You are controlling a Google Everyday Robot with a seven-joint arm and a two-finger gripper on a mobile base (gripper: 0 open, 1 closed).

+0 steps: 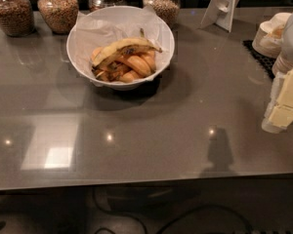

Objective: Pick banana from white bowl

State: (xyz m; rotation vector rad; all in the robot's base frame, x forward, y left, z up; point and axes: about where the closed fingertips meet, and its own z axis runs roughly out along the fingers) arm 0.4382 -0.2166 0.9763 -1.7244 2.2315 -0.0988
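Banana [123, 47] lies atop orange pieces [136, 65] in white bowl [118, 86], upper middle of counter [151, 140]. Pincer [284, 108] at right edge, well apart from it, can't tell if apart or together.

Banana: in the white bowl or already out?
In. The banana lies atop the orange pieces inside the white bowl; the gripper is at the right edge, apart from both.

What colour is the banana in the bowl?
The banana is pale yellow with brown bruises, camera view; tool hovers far right.

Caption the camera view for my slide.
Bruised banana lies atop orange pieces in the white bowl; gripper hovers at right edge.
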